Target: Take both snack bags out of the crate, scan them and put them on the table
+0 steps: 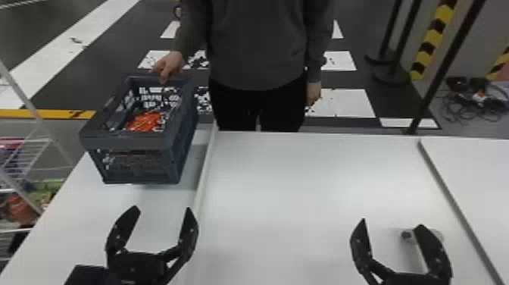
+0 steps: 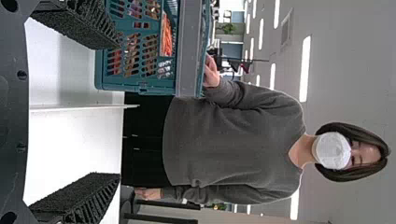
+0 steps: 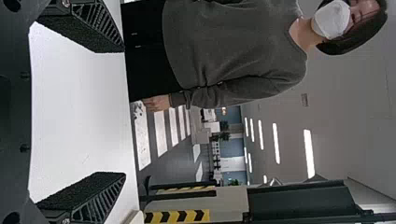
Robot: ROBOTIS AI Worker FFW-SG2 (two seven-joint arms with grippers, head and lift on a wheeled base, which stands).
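The crate [image 1: 125, 142] is at the upper left of the head view, at the left part of the white table [image 1: 303, 189]. Inside it lies an orange snack bag [image 1: 144, 122]; more colored packing shows through the holes of the crate, but I cannot tell how many bags are there. A person's hand [image 1: 170, 67] is on the far rim of the crate. The other hand [image 1: 313, 93] hangs down, beyond the far edge of the table, at the upper middle.

The left gripper [image 1: 162, 207] is at the lower left, nearer than the crate and apart from it. Its jaws are spread wide, with nothing between them. In the left wrist view the crate is seen beyond the fingers.

The right gripper [image 1: 392, 222] is at the lower right, over the table. Its jaws also stand wide apart and grasp nothing. A small pale thing with a dark round end [image 1: 407, 235] is partly hidden behind one of its fingers.

A wire rack [image 1: 24, 141] with colorful packs stands at the left edge. At the upper right are a yellow-black striped post [image 1: 431, 38] and some cables [image 1: 473, 108] on the floor.
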